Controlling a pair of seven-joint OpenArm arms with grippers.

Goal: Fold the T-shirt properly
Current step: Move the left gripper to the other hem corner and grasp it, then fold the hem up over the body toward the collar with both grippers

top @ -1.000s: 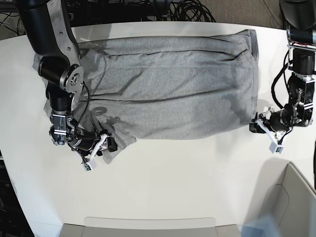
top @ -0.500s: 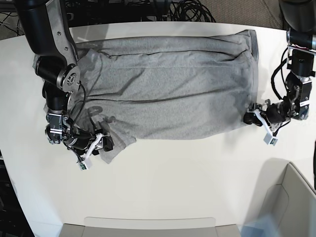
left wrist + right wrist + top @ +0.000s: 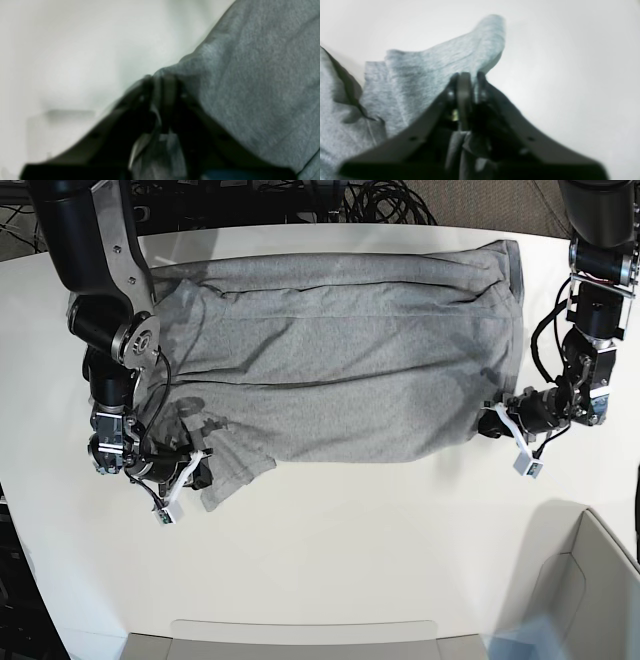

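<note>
Smooth white table [image 3: 330,530], heather-grey knit T-shirt [image 3: 340,360] spread flat — left tool [image 3: 497,423], right tool [image 3: 200,468] pinching its corners.

The gripper [image 3: 467,75] has its two dark fingers [image 3: 463,87] pressed together on a fold of the grey T-shirt [image 3: 420,82], with cloth bunched between them. From the fingertips one peak of cloth rises up and right, while the rest spreads left over the white table [image 3: 570,75], creased in shadow.
</note>
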